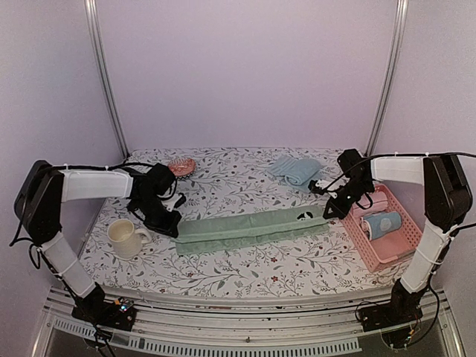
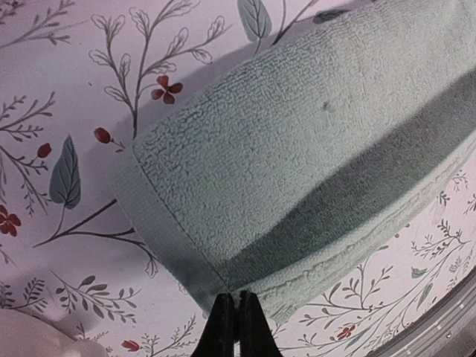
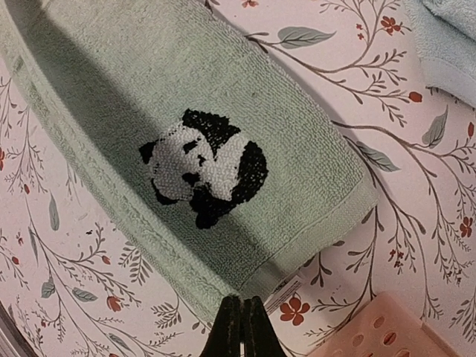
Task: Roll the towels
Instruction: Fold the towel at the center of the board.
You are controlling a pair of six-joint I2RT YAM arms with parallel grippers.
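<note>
Across the middle of the table (image 1: 223, 271) the green towel (image 1: 249, 227) lies as a long strip, with your left gripper (image 2: 233, 299) and right gripper (image 3: 242, 300), fingers together, at its ends. Grip one end squarely, then roll tight, keeping the edges aligned.

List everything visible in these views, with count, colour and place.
green towel: one, pale sage, folded into a long strip across the table's middle
panda patch: one, black and white, near that towel's right end
blue towel: one, light blue, back right
mug: one, cream, front left
basket: one, pink, right edge
rolled towel: one, blue with a pale patch, inside the basket
small pink object: one, back left
tablecloth: one, white floral
left end effector: black, closed, at the green towel's left end
right end effector: black, closed, at its right end
</note>
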